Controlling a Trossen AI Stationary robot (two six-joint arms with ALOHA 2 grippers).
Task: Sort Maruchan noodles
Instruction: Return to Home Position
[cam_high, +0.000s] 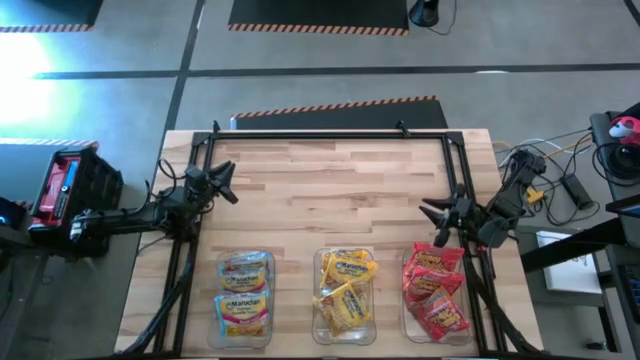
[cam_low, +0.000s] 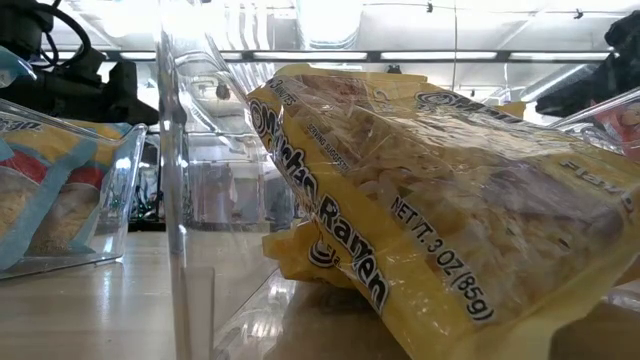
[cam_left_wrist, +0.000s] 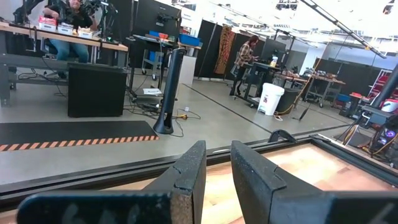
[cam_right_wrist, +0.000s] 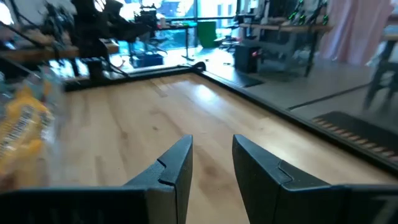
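Note:
The Maruchan noodles lie in three clear bins along the table's near edge. Pale blue packets (cam_high: 244, 297) fill the left bin, yellow packets (cam_high: 345, 292) the middle bin (cam_high: 318, 300), and red packets (cam_high: 436, 290) the right bin. In the low view a yellow packet (cam_low: 440, 220) lies tilted inside its clear bin wall (cam_low: 185, 200), with a blue packet (cam_low: 45, 190) to the left. My left gripper (cam_high: 228, 182) (cam_left_wrist: 217, 146) is shut and hovers level at the table's left side. My right gripper (cam_high: 432, 212) (cam_right_wrist: 211, 142) is shut above the table's right side, just beyond the red bin. Neither holds anything.
A black metal frame (cam_high: 330, 133) runs along the table's far edge and both sides. Open wooden tabletop (cam_high: 330, 185) lies between the two arms. Cables and gear (cam_high: 560, 180) sit off the right edge. People work at desks (cam_left_wrist: 68, 25) in the room beyond.

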